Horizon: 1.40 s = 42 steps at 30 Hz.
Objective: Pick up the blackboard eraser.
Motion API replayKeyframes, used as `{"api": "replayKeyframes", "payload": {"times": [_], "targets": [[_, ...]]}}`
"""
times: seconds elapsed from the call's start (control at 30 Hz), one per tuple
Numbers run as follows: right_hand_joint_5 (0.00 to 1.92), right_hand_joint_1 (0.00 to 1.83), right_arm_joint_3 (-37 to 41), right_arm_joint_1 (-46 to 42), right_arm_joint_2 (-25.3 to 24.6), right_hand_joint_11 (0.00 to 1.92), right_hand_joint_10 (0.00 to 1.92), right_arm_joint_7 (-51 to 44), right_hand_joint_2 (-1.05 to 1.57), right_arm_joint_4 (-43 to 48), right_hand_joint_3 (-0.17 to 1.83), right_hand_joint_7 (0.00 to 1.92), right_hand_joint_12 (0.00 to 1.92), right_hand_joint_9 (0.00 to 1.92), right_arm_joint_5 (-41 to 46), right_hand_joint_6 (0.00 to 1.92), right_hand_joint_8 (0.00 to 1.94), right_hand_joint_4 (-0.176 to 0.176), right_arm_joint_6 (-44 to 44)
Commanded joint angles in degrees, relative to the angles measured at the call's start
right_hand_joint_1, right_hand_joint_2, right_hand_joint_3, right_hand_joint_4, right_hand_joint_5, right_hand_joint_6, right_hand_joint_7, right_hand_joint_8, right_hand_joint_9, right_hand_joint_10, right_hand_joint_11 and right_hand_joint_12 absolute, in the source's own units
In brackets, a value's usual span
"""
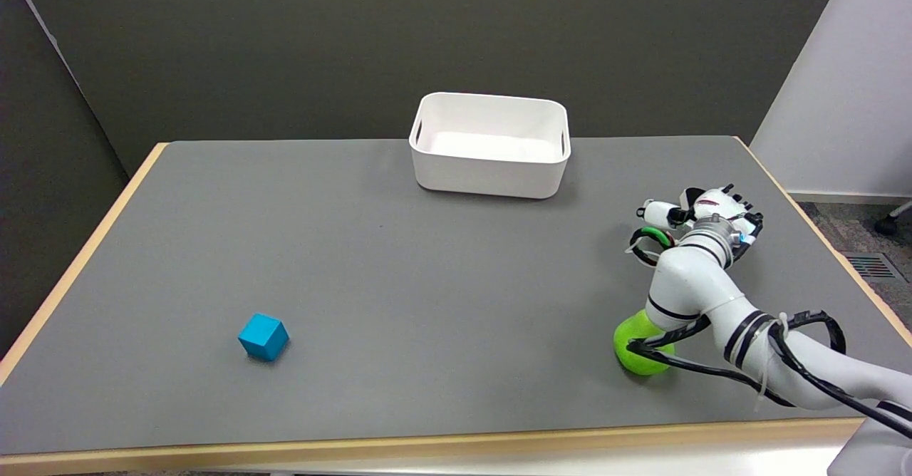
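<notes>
Eraser: not visible, possibly hidden under the right hand [702, 221], whose finger state cannot be told; judged light, rigid-backed, soft-faced, best held across its long sides; bin [489, 174] beyond-left, ball [636, 351] nearer.

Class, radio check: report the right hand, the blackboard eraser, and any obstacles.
Right hand over table's right side, grip state unclear. Blackboard eraser not visible. Green object partly hidden under the arm; blue cube and white bin stand apart.
</notes>
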Motion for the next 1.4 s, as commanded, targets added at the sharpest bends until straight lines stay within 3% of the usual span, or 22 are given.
{"api": "replayKeyframes", "payload": {"times": [0.03,0.53,0.6,0.7,0.83,1.4], "targets": [[0.12,0.44,0.5,-0.2,0.6,0.21,0.92,0.6,0.66,-2.2,0.77,0.24,1.46,0.15,-1.0,0.4,0.49,-0.176,-2.0],[0.13,0.49,0.0,0.4,1.4,0.21,0.91,0.1,0.66,0.4,0.79,0.25,1.46,0.16,-1.7,0.4,0.48,-0.176,-1.5],[0.11,0.52,-0.2,0.4,1.4,0.21,0.87,0.1,0.64,0.3,0.9,0.25,1.47,0.19,-2.3,0.44,0.54,-0.176,-1.6],[0.16,0.7,-0.4,0.0,1.4,0.31,1.01,0.1,0.73,0.2,0.85,0.38,1.57,0.28,-3.7,0.45,0.6,-0.176,-1.6],[0.18,0.77,-0.2,-0.6,1.4,0.44,1.11,0.2,0.77,0.7,0.89,0.46,1.68,0.39,-5.0,0.5,0.72,-0.176,-1.6],[0.15,0.69,0.0,-0.6,1.2,0.41,1.04,0.3,0.68,0.6,0.88,0.35,1.67,0.32,-4.2,0.45,0.66,-0.176,-2.1]]}}
